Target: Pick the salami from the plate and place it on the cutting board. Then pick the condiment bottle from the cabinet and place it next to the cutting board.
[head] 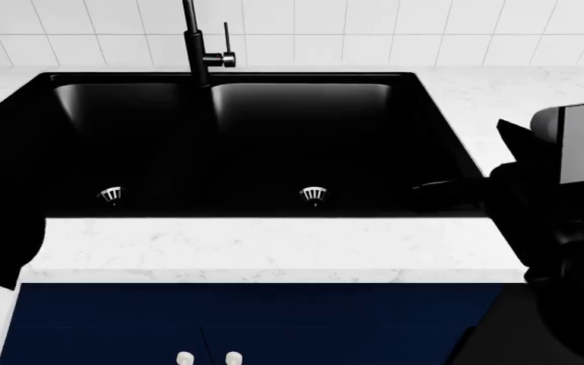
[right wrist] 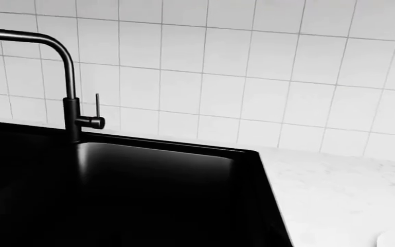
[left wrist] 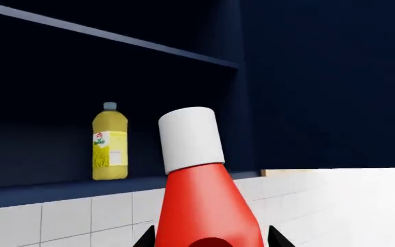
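Condiment bottle held by the left gripper, outside the cabinet.

Condiment bottle (left wrist: 201, 190): long axis upright, white cap up, tilted slightly; red body clamped between the left gripper (left wrist: 211, 237) fingers at its lower part. Yellow bottle (left wrist: 109, 142) stands on the cabinet shelf (left wrist: 60, 189) behind. Right arm (head: 546, 198) is over the tabletop (head: 271, 247) beside the black sink (head: 241, 144); its gripper's state cannot be told.

No readable text anywhere on my feeds. Only label-like thing: yellow bottle (left wrist: 109, 143) on the cabinet shelf (left wrist: 60, 190), beyond the left gripper (left wrist: 211, 239) and off to one side, has a pale label w/ a small red mark and green scrawl, too blurred to read. Condiment bottle (left wrist: 201, 190) between the fingers shows no print.
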Controlling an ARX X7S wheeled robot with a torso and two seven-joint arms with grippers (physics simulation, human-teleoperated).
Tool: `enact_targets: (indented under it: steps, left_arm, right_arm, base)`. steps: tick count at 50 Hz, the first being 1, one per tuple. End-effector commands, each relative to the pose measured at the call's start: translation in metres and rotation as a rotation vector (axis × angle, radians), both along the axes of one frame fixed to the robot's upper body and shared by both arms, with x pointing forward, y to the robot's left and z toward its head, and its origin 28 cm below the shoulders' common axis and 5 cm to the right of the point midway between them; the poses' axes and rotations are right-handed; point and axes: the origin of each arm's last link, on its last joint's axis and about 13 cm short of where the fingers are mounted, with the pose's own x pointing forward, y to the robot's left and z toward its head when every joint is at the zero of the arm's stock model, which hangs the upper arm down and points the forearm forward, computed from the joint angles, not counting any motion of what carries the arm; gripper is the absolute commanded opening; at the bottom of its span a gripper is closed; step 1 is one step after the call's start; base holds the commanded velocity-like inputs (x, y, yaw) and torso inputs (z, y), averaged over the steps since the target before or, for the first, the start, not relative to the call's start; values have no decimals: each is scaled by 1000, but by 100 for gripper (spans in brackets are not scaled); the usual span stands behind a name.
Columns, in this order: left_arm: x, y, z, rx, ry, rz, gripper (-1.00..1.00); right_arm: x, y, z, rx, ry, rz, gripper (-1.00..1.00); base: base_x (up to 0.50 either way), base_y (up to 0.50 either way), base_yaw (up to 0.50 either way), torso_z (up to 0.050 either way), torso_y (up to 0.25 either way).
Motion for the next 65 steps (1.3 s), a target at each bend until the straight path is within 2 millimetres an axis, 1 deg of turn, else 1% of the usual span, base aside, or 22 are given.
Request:
enact_targets:
  steps: [1,5,8,11,14,18,22,28,36,55,65]
  left_arm:
    - [-12,1,-64,88,-26,82,-100]
    - [-7,3,-81,105,-24,126,-100]
    - [-4,5,-92,118,-23,161,-100]
    - [10,7,-118,144,-23,208,-100]
    - [19,9,-139,194,-18,246,-100]
    - [28,12,-162,246,-13,283,-100]
    - [34,13,-176,268,-22,318,-100]
    - [32,13,-194,275,-22,356,-100]
    - [22,15,-204,219,-2,386,-100]
    - [18,13,-206,189,-9,384,-100]
    - [16,11,-208,184,-10,372,-100]
  right_arm:
    - [1,5,-8,-35,-44,-13,100]
    - [3,9,-13,-41,-77,-27,100]
    - [0,11,-15,-30,-102,-28,100]
    - [-6,12,-15,-8,-131,-19,100]
    - [-10,13,-18,8,-146,-34,100]
    - [-18,13,-22,11,-148,-58,100]
    - [-24,13,-24,-3,-149,-86,100]
    - [-24,15,-28,-20,-144,-78,100]
    - [-25,16,-31,7,-153,-65,100]
    - [-25,18,-31,23,-161,-53,100]
    - [-29,18,-32,30,-171,-49,100]
  base:
    - [0,0,0,0,0]
    - [0,0,0,0,0]
    - [0,0,0,0,0]
    - [0,0,0,0,0]
    - [0,0,0,0,0]
    - [0,0,0,0,0]
    - [0,0,0,4,0]
    - [0,0,0,0,3]
    - [0,-33,0,0,0]
    - [0,-500,0,0,1]
    - [0,-500,0,0,1]
